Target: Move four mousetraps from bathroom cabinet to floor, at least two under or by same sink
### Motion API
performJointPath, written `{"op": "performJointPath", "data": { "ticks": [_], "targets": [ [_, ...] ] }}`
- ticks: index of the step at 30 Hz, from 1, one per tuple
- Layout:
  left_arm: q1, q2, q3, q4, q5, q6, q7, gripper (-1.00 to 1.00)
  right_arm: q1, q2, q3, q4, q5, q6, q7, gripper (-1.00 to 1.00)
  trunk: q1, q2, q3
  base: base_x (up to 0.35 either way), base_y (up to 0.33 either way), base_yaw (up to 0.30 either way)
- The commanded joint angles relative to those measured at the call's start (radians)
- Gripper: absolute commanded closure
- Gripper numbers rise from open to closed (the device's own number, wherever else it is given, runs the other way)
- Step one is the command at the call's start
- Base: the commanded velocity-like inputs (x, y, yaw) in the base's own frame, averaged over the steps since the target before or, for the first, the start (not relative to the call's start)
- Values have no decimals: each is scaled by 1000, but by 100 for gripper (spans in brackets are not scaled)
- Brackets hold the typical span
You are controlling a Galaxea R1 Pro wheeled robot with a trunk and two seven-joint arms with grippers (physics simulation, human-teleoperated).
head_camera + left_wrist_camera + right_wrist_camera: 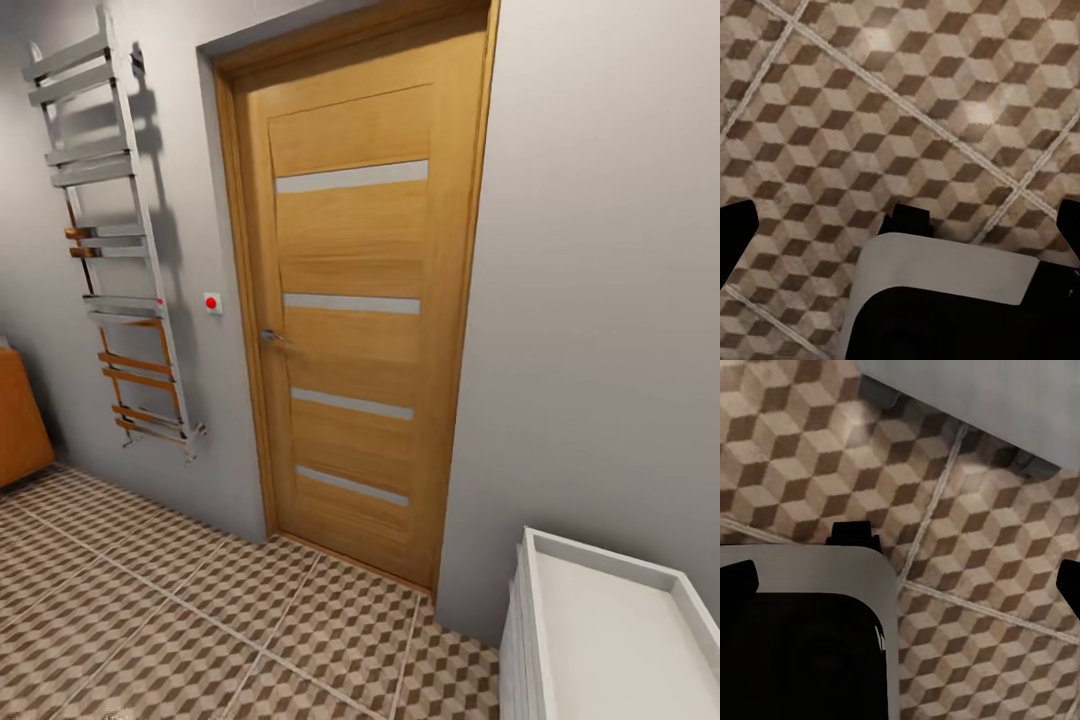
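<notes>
The mousetraps and the sink are out of view. An orange-brown wooden corner, apparently the cabinet (pixel 20 420), shows at the far left edge of the head view. The bathroom floor (pixel 200 620) of cube-pattern tiles spreads across the foreground. In the left wrist view my left gripper (pixel 900 234) hangs over bare tiles (pixel 870 112), its dark fingertips (pixel 736 232) far apart and nothing between them. My right gripper (pixel 900 581) is likewise open over the tiles (pixel 982 645), holding nothing.
A closed wooden door (pixel 355 300) with a metal handle faces me. A chrome towel rail (pixel 115 250) hangs on the grey wall to its left. A white rimmed unit (pixel 610 630) stands at bottom right; its underside (pixel 967 397) shows in the right wrist view.
</notes>
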Motion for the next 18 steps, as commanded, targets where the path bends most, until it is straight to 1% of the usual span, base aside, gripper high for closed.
{"op": "performJointPath", "data": {
  "ticks": [1,18],
  "targets": [
    [-1,0,3,1,5,-4,1,-100,-1,0,5,3,-4,-2,-2,-100,0,-1,-1,0,0,278],
    [-1,-5,3,1,5,-4,0,-100,-1,0,5,3,-2,-1,-1,-100,0,-1,-1,0,0,278]
  ]
}}
